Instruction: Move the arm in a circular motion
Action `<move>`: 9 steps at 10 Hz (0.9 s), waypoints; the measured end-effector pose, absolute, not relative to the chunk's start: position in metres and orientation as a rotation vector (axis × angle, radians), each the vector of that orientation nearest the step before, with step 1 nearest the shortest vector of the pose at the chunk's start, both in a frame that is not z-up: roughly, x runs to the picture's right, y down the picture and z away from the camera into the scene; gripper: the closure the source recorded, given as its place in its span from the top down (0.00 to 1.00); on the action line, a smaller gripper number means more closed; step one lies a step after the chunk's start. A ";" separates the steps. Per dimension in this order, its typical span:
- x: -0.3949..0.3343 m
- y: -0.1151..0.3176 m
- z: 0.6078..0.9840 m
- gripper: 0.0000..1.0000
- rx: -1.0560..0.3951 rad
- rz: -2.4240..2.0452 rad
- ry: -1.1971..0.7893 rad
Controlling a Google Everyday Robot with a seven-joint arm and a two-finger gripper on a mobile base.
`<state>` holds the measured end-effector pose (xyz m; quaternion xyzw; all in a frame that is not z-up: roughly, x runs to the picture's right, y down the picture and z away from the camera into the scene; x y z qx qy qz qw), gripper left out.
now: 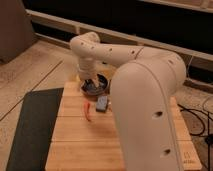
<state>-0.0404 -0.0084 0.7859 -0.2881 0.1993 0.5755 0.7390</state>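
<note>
The cream-white arm (pixel 145 100) fills the right half of the camera view, its thick near segment rising from the lower edge. A thinner segment (pixel 107 50) reaches left to a bend, then turns down. Its small gripper (pixel 90 83) hangs at the back left of the wooden table (pixel 75 140), just over the rim of a dark bowl (pixel 99 86).
A small grey-blue block (pixel 102 103) and a thin red-orange item (pixel 87 111) lie on the table in front of the bowl. A dark mat (pixel 35 125) covers the floor at left. Black cables (pixel 200 117) lie at right. A pale wall ledge runs behind.
</note>
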 end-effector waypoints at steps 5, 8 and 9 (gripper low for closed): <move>0.090 -0.067 0.802 0.65 -0.422 1.492 0.601; 0.071 -0.111 0.835 0.65 -0.360 1.446 0.651; 0.061 -0.117 0.842 0.65 -0.358 1.424 0.653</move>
